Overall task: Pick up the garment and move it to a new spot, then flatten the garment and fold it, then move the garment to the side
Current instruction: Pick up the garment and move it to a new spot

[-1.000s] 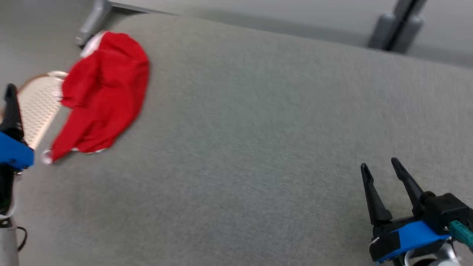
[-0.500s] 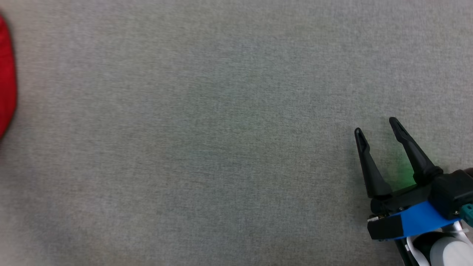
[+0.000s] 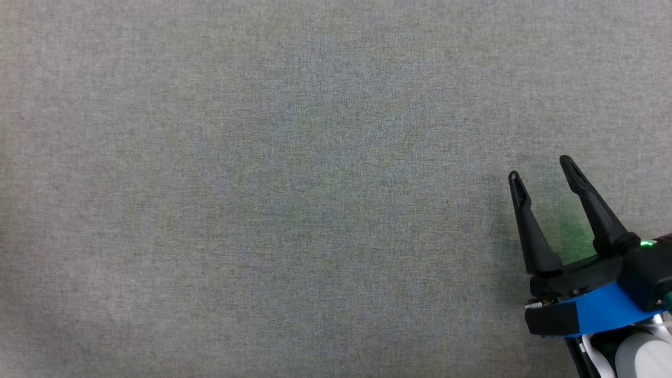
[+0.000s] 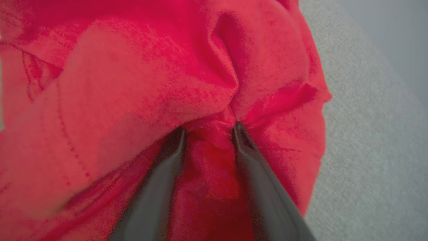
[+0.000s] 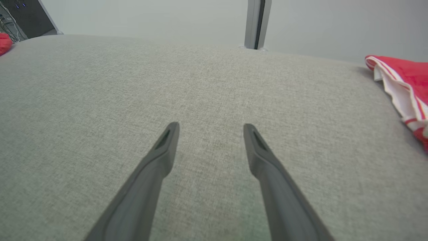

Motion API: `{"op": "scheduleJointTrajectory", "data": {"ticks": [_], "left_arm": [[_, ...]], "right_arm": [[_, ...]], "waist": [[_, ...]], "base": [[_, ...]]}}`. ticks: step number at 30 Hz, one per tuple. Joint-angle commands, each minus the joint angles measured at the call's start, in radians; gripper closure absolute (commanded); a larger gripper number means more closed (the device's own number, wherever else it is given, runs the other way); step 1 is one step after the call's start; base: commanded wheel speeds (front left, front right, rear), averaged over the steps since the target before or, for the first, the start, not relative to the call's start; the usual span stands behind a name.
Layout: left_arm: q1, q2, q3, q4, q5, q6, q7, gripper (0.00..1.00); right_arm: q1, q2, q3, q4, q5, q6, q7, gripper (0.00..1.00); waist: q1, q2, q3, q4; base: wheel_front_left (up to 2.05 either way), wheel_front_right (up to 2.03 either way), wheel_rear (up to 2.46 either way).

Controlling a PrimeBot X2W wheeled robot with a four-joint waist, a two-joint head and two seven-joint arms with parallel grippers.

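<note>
The garment [image 4: 140,83] is crumpled red cloth lying on the grey padded surface [image 4: 361,160]. In the left wrist view my left gripper [image 4: 208,126] presses its dark fingers [image 4: 257,180] down into the garment. The jaws stand apart with a puckered ridge of red cloth bunched between the tips. My right gripper [image 3: 543,170] hovers open over bare grey fabric at the lower right of the head view, with nothing between its fingers [image 5: 267,160]. A sliver of red [image 5: 4,42] shows at the surface's far left corner in the right wrist view.
The grey padded surface [image 3: 294,189] spreads wide in front of me. A red cloth with white striped trim [image 5: 406,78] lies at its right edge in the right wrist view. A grey post [image 5: 257,23] stands behind the far edge.
The head camera has swung right and down, so the red garment and my left gripper slid out past the picture's left edge. The right gripper stays open, showing a little higher.
</note>
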Motion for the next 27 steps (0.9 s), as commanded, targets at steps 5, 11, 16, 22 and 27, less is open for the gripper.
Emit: {"op": "scheduleJointTrajectory", "data": {"ticks": [5, 11, 16, 22, 27], "left_arm": [[0.000, 0.000, -0.041, 0.006, 0.035, -0.047, -0.061, 1.00], [-0.046, 0.056, -0.097, -0.096, 0.084, -0.098, -0.148, 1.00], [-0.072, 0.058, -0.168, -0.228, 0.086, -0.115, -0.133, 1.00], [-0.049, 0.016, -0.270, -0.432, 0.056, -0.121, -0.083, 1.00], [-0.006, -0.042, -0.352, -0.590, 0.029, -0.122, -0.025, 1.00]], "right_arm": [[-0.002, 0.013, -0.002, 0.020, 0.011, 0.000, -0.013, 0.00], [-0.010, 0.034, 0.023, 0.081, 0.037, 0.000, -0.037, 0.00], [0.009, 0.051, 0.020, 0.138, 0.064, 0.000, -0.066, 0.00], [0.037, 0.067, 0.020, 0.187, 0.084, 0.000, -0.096, 0.00], [0.055, 0.071, 0.031, 0.207, 0.093, 0.000, -0.099, 0.00]], "waist": [[0.0004, 0.0002, -0.054, 0.016], [0.0004, 0.0002, -0.174, 0.028], [0.0004, 0.0002, -0.299, 0.017], [0.0004, 0.0002, -0.422, -0.024], [0.0004, 0.0002, -0.481, -0.064]], "base": [[0.00, 0.00, 0.00], [0.00, 0.00, 0.00], [0.00, 0.00, 0.00], [0.00, 0.00, 0.00], [0.00, 0.00, 0.00]]}}
